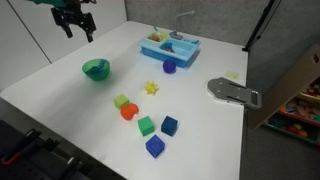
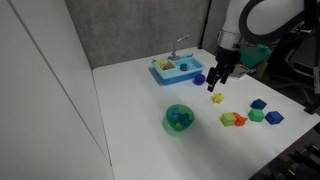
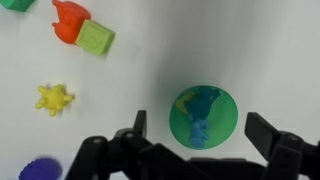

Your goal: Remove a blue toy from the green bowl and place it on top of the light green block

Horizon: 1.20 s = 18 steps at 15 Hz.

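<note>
Hovering over bowl with gripper spread wide, empty; toy inside, block well apart. Best to descend straight, straddle toy clear of rim, close gently.

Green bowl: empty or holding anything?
Not empty. In the wrist view the green bowl has a blue toy lying inside it. How many pieces are in there, cannot tell.

The arm bends down from above, wrist vertical. Its claw hangs above the surface, dark fingers spread wide apart, gripping nothing.
</note>
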Each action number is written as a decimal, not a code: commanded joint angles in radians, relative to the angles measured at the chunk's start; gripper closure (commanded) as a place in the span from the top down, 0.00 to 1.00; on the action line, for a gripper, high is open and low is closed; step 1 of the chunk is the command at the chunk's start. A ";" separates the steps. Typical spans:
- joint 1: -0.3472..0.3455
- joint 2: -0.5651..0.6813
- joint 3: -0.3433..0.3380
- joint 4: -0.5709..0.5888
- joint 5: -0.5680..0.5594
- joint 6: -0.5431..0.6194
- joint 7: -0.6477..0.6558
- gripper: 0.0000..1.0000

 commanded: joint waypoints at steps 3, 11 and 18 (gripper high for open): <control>0.038 0.114 0.026 0.100 -0.017 0.005 -0.010 1.00; 0.081 0.305 0.009 0.245 -0.078 0.095 0.015 1.00; 0.072 0.455 0.016 0.312 -0.051 0.151 -0.010 1.00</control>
